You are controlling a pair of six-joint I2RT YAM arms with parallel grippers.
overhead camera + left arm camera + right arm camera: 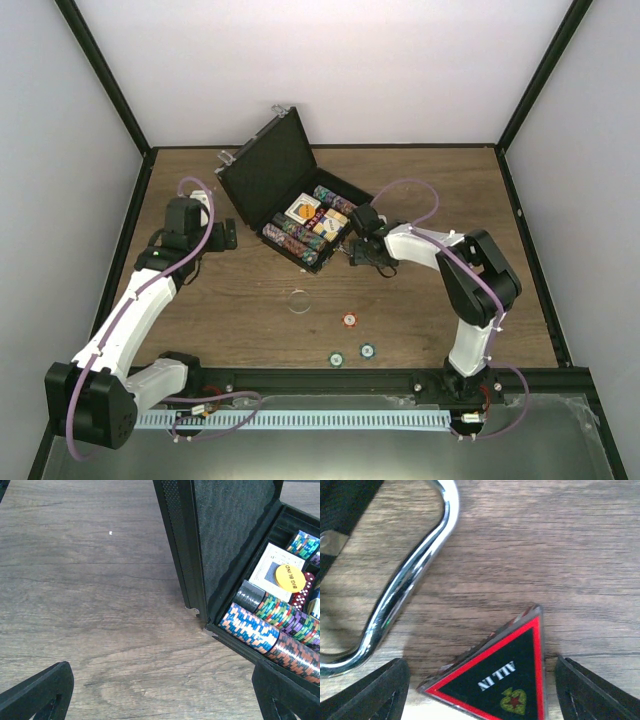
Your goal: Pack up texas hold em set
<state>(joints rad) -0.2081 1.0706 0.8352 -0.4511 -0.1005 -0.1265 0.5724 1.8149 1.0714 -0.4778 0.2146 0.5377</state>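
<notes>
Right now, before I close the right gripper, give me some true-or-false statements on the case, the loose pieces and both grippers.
1. The case stands open. True.
2. The triangle marker is already in the case. False: it lies on the table, between the right gripper's fingers.
3. The left gripper holds a chip. False: it is open and empty, beside the case.
4. Three chips lie loose on the table. True.
5. The orange button sits in the case. True.
</notes>
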